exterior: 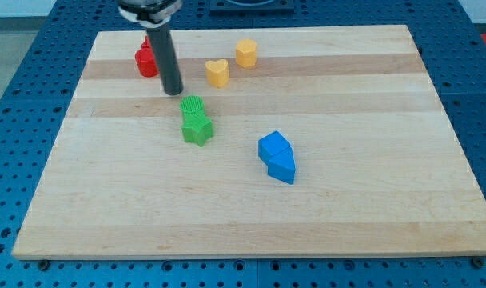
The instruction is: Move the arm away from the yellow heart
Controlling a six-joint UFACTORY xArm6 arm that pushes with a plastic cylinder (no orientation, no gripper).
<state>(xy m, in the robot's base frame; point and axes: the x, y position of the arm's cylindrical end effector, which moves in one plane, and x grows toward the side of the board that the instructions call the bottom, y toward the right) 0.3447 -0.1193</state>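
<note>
No fingers, my tip (173,92) left of yellow heart (217,73), pale wooden board (371,200), blue perforated table (19,80)

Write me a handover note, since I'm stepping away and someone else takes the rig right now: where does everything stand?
My tip is on the board, just to the view's left of the yellow heart and apart from it.
A second yellow block sits up and to the view's right of the heart.
Red blocks lie behind the rod; two green blocks lie directly below the tip, two blue blocks farther to the view's lower right.
Done: no contact with the heart.
Left: slide the tip farther away, probably toward the view's left or bottom.
</note>
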